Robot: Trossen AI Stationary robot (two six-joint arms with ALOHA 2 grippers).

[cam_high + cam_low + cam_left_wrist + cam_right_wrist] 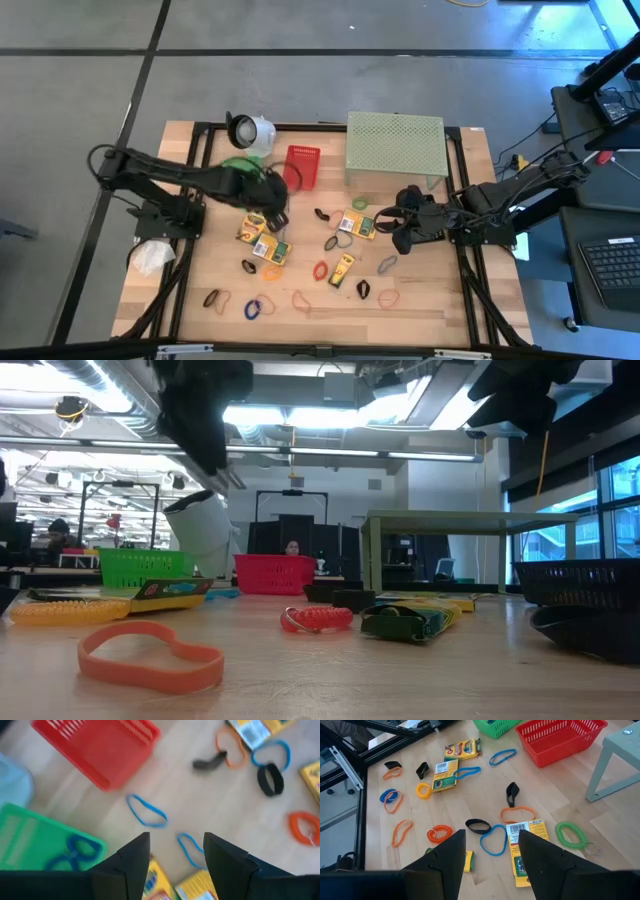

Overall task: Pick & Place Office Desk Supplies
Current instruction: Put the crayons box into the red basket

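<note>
My left gripper (172, 865) empty, jaws part open, just beside red basket (97, 747); straddle blue band (187, 850) squarely before closing.

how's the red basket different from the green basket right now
The red basket looks empty, while the green basket holds a blue band. In the high view, the red basket sits beside the pale green shelf; the green basket lies partly under the left arm. Both are slatted plastic baskets.

On the desk (440, 300) stand three baskets, one red basket (302, 165), one green basket (240, 168) and one black basket, and one pale green shelf (395, 145). At least four crayon boxes (341, 268) lie there; the small loops (252, 308) are too many to count surely.
</note>
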